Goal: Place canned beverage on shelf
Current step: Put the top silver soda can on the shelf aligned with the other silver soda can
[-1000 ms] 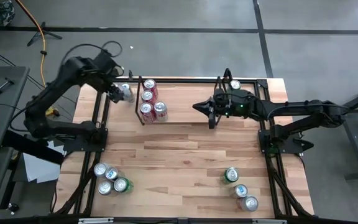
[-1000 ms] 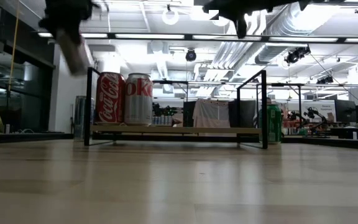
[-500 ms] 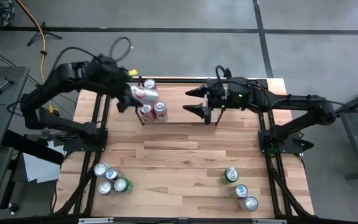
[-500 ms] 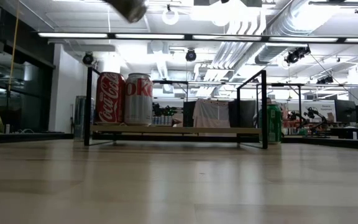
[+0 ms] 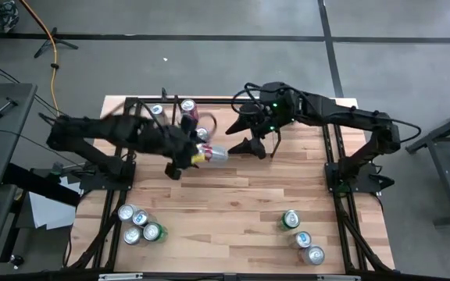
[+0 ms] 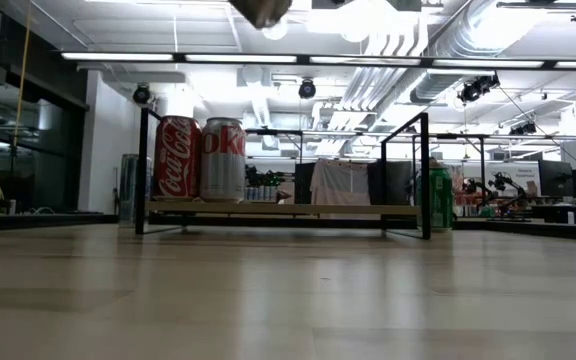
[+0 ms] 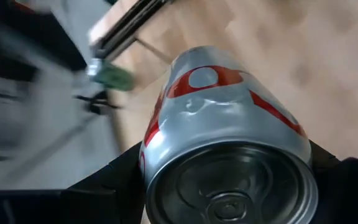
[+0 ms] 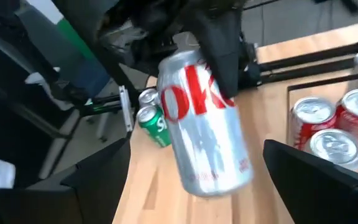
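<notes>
My left gripper point(image 5: 199, 155) is shut on a silver Diet Coke can point(image 5: 216, 154), held high over the shelf's near left part. The shelf point(image 5: 223, 114) is a low black-rod rack with a wood base at the table's far side. Red and silver cans point(image 8: 337, 124) stand on its base at the left end. From table height these show as a red can point(image 6: 177, 157) and a silver one point(image 6: 223, 160). My right gripper point(image 5: 244, 133) is open just right of the held can and faces it. Its fingers point(image 8: 98, 180) stand close to the can point(image 8: 207, 124). My left gripper pinches the can's round wall point(image 7: 166, 124) between its two fingers, toward the end that faces its wrist. The fingers come from the table's left, slanting down, and lie along the can. Lifted clear of shelf and table, the can lies nearly on its side and sticks out toward the right gripper.
Several loose cans point(image 5: 137, 225) stand at the near left, and others point(image 5: 303, 235) at the near right. One can point(image 5: 157, 110) stands at the far left corner, outside the shelf. A green can point(image 6: 434, 198) shows beyond the shelf's right end. Black frame rails point(image 5: 336, 183) edge the table.
My left gripper has swung from the far left corner toward the table's right, carrying the silver can over the shelf's left end. It has rolled, so the can now lies nearly on its side. My right gripper has opened, risen and tipped up.
</notes>
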`<move>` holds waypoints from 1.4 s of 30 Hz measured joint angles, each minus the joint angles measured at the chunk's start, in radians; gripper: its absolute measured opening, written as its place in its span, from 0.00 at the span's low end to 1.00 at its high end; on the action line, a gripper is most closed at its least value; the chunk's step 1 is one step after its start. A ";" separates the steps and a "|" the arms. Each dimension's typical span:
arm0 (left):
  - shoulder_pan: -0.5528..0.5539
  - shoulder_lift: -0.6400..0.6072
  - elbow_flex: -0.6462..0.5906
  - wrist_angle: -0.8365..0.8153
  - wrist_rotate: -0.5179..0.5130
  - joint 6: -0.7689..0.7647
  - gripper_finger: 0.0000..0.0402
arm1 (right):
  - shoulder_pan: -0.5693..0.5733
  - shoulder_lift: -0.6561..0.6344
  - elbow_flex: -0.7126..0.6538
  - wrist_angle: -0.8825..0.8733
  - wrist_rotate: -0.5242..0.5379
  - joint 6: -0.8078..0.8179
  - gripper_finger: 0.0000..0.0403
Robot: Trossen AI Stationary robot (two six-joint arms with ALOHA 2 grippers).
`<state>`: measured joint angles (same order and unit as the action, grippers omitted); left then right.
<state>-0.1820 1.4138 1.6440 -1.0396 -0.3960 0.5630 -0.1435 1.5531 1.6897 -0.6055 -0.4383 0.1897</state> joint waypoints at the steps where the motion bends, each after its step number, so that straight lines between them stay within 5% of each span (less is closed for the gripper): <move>1: -0.021 0.014 0.000 0.001 -0.062 0.047 0.54 | -0.003 0.011 0.000 -0.005 -0.019 0.014 0.88; 6: -0.093 0.086 0.000 0.031 -0.245 0.219 0.57 | -0.007 0.070 -0.001 -0.003 -0.074 0.036 0.88; 29: -0.115 0.165 0.000 0.164 -0.180 0.303 0.56 | 0.063 0.193 -0.002 -0.006 -0.216 -0.065 0.87; 42: -0.114 0.165 0.000 0.181 -0.181 0.297 0.58 | 0.065 0.193 -0.002 -0.047 -0.263 -0.086 0.70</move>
<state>-0.2962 1.5791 1.6440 -0.8583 -0.5770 0.8601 -0.0788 1.7466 1.6875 -0.6522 -0.7008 0.1033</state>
